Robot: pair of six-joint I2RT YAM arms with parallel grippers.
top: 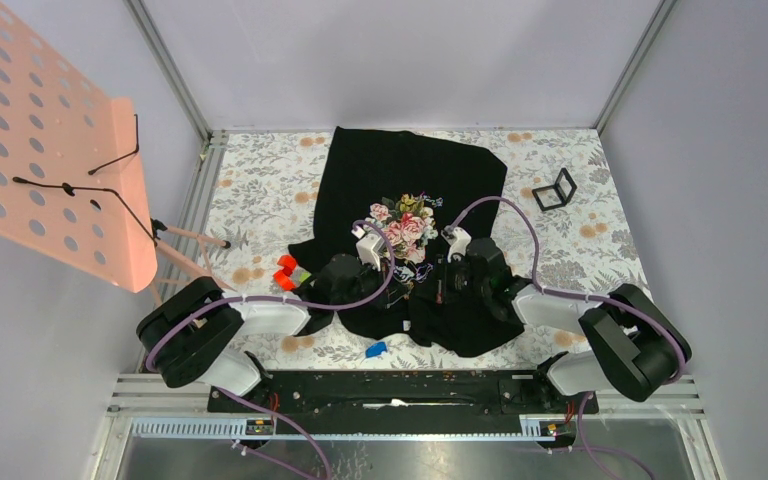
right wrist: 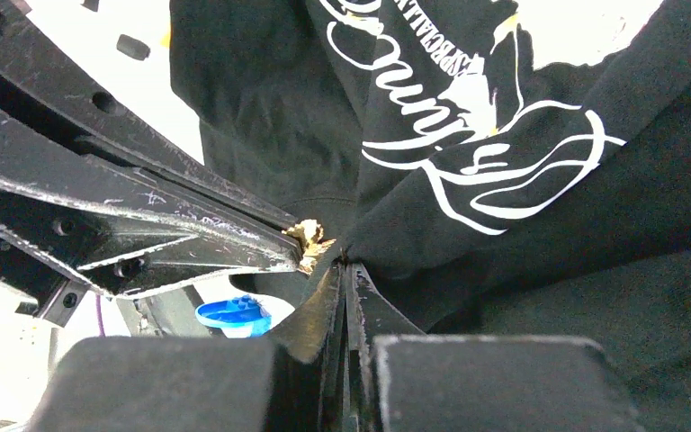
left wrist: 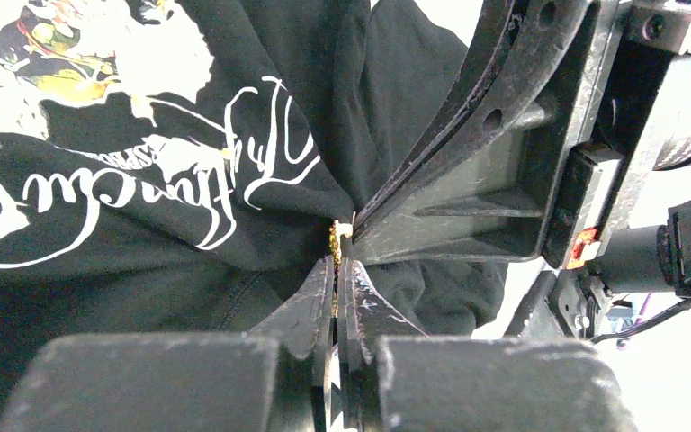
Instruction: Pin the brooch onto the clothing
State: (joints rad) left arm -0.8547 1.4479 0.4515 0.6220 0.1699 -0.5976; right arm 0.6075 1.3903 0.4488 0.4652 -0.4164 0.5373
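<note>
The clothing (top: 415,170), a black T-shirt with pink roses and white script, lies on the flowered table and is bunched up at its near end. Both grippers meet tip to tip over that bunched part. My left gripper (left wrist: 336,263) is shut on the tiny golden brooch (left wrist: 334,239), which pokes out at its tips; the brooch (right wrist: 309,238) also shows at those tips in the right wrist view. My right gripper (right wrist: 345,266) is shut, pinching a fold of the clothing (right wrist: 504,297) right beside the brooch. In the top view the brooch shows as a small golden spot at the left gripper's tips.
Red and green blocks (top: 291,271) lie left of the shirt, by the left arm. A small blue piece (top: 376,349) lies near the front edge. A black frame (top: 555,190) stands at the back right. A pink perforated board (top: 50,140) leans over the left side.
</note>
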